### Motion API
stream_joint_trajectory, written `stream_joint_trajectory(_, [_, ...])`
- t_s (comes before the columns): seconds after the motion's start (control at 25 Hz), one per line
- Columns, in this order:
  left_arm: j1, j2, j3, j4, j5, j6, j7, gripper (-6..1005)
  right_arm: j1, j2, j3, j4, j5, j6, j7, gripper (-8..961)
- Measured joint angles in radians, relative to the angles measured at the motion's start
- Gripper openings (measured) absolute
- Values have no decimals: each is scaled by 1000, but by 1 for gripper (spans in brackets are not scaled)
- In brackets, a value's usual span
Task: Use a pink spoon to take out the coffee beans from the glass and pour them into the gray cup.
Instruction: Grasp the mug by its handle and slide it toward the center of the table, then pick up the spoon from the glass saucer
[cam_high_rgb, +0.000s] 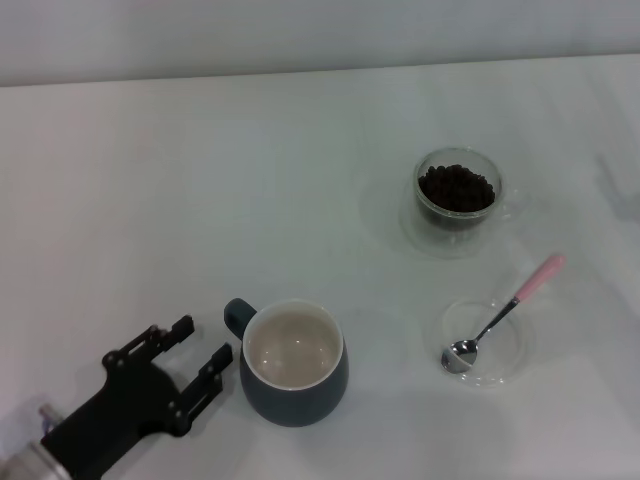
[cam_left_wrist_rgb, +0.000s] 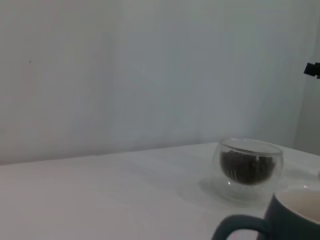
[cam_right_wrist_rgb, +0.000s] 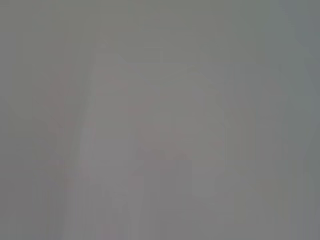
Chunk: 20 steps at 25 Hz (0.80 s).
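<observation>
— What do we have on the white bench (cam_high_rgb: 150, 200), biggest first?

— We see the gray cup (cam_high_rgb: 295, 365) at the near middle, upright, its off-white inside bare, its handle turned toward the left hand (cam_high_rgb: 197, 355). That hand sits just beside the handle, apart from it, its two black fingers spread and pinching nothing.

— And the next container?

— Farther off and to the right stands the glass (cam_high_rgb: 458, 200), upright, with the coffee beans (cam_high_rgb: 456, 187) heaped dark inside it. From the left wrist view we see the glass (cam_left_wrist_rgb: 247, 167) beyond the cup's rim (cam_left_wrist_rgb: 295, 212), the beans (cam_left_wrist_rgb: 246, 167) showing through its clear wall.

— Anything nearer on that side?

— A shallow clear dish (cam_high_rgb: 487, 343) lies right of the cup and nearer than the glass. The pink spoon (cam_high_rgb: 500, 315) rests in it, metal bowl down in the dish, pink handle sticking out over the rim toward the far right.

— Does anything stand between them?

— We see open bench between cup, glass and dish; all three are well apart.

— The right hand?

— We cannot find it in any view.
</observation>
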Motion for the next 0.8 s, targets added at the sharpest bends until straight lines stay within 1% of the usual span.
stream_joint_trajectory(0.2, [47,1,-20,20,-26,-44,33,572,-18,0,4,4,0,-2,3,736])
stream_joint_trajectory(0.32, [62,1,-58,64,-76,-82,60,571,-24,0,1,8,0,-2,11,736])
stream_joint_trajectory(0.44, [63,2,-108,104,-120,-127,62,571,-34,0,-28,10,-2,2,55,734])
stream_joint_trajectory(0.52, [62,3,-143,123,-150,-168,62,571,-47,-2,-59,-3,-2,6,136,730])
stream_joint_trajectory(0.6, [60,5,-180,147,-188,-216,63,571,-68,-2,-96,-32,-2,7,264,726])
stream_joint_trajectory(0.8, [43,11,-220,183,-287,-265,71,572,-128,-7,-187,-120,-3,-25,573,716])
